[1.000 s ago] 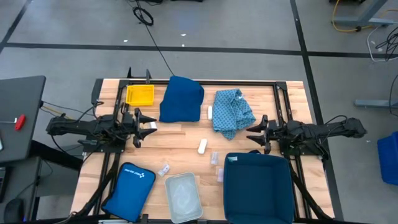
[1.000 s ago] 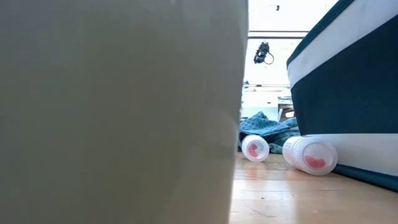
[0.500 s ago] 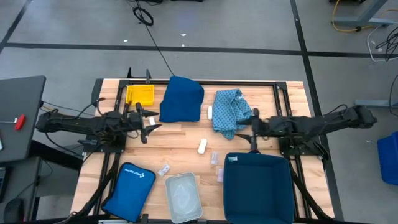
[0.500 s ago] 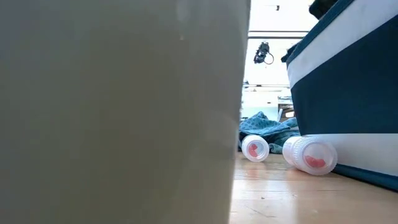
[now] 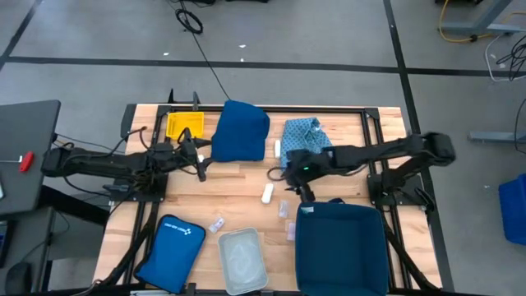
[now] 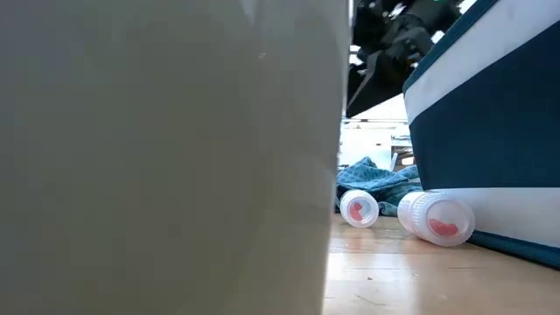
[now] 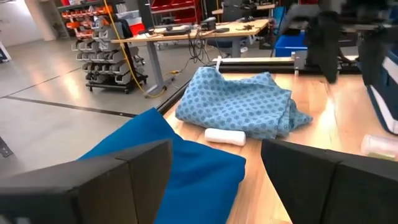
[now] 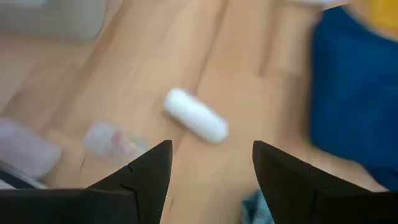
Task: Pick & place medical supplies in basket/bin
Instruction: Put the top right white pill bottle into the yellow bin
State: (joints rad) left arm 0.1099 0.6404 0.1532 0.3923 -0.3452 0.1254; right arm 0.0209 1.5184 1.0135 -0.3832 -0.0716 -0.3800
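A small white cylindrical roll (image 5: 267,193) lies bare on the wooden table (image 5: 238,177) near its centre, with tiny clear vials (image 5: 283,209) scattered at about five o'clock from it and a second white roll (image 5: 278,149) at twelve o'clock, just beside the patterned blue cloth (image 5: 306,141). The right gripper (image 5: 289,174) reaches out over the table and hovers at about two o'clock from the central roll, its fingers apart and holding nothing; the right wrist view frames that roll (image 8: 196,116) between the two dark fingertips with a clear vial (image 8: 115,140) close by. The step in hand looks like the approach for a pick, and the next move should call for lowering over the roll, squaring the fingers across its short axis and closing, then carrying it to the dark blue bin (image 5: 341,247) at the table's near edge. The left gripper (image 5: 200,159) waits at nine o'clock by the plain blue cloth (image 5: 240,130), fingers apart and empty. The left wrist view alone shows the second roll (image 7: 225,136) touching the cloth's hem. The low view alone shows two clear vials with red contents (image 6: 359,208) lying on their sides, only the nearer one against the bin's wall (image 6: 477,131), while a pale tray wall blocks most of that view
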